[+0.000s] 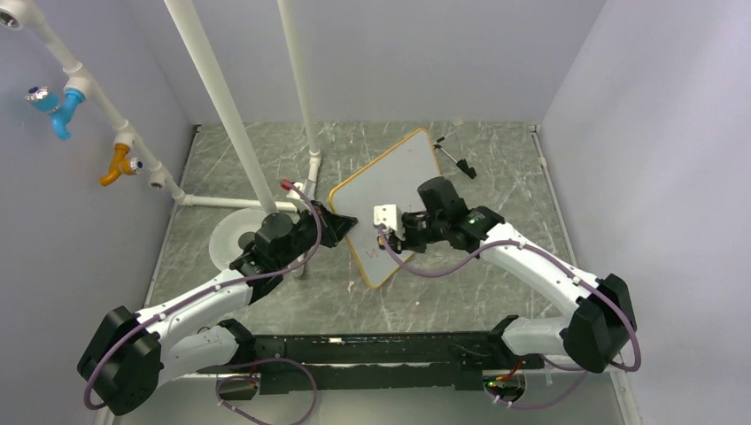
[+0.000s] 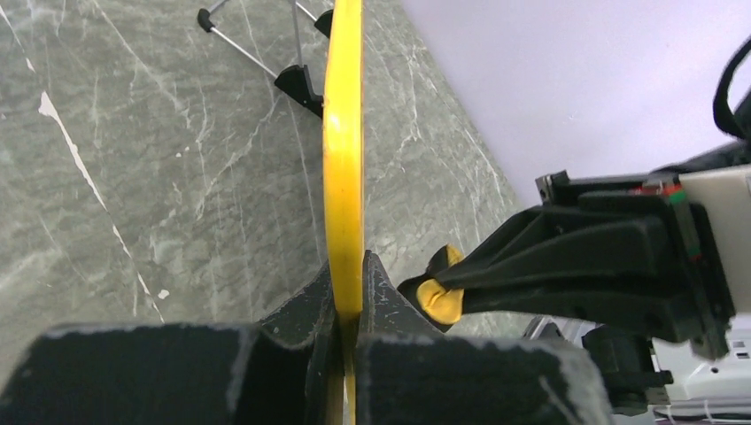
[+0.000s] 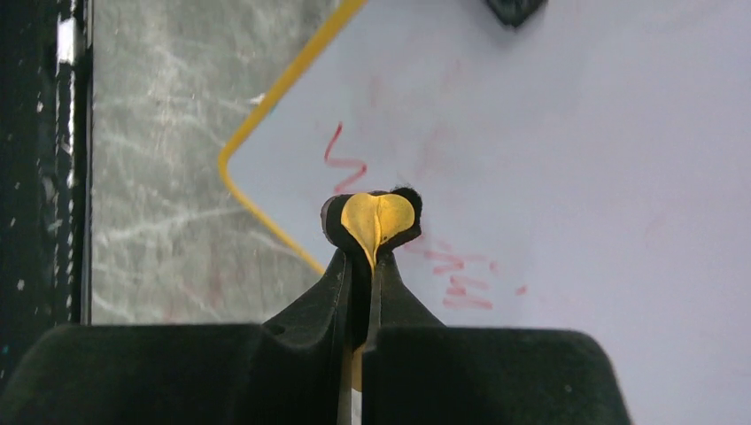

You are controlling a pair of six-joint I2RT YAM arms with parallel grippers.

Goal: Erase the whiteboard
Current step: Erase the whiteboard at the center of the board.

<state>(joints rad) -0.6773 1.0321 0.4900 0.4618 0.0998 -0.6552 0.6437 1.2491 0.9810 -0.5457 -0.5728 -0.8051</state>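
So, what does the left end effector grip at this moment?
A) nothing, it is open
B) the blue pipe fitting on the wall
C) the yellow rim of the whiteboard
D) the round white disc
C: in the left wrist view the left end effector is shut on the yellow rim of the whiteboard, with one finger on each side of it.

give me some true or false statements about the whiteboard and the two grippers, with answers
1. The left gripper is clamped on the whiteboard's edge. True.
2. The right gripper is open and empty. False: it is shut on a small yellow and black pad.
3. Red marks show on the whiteboard. True.
4. The whiteboard's frame is blue. False: it is yellow.
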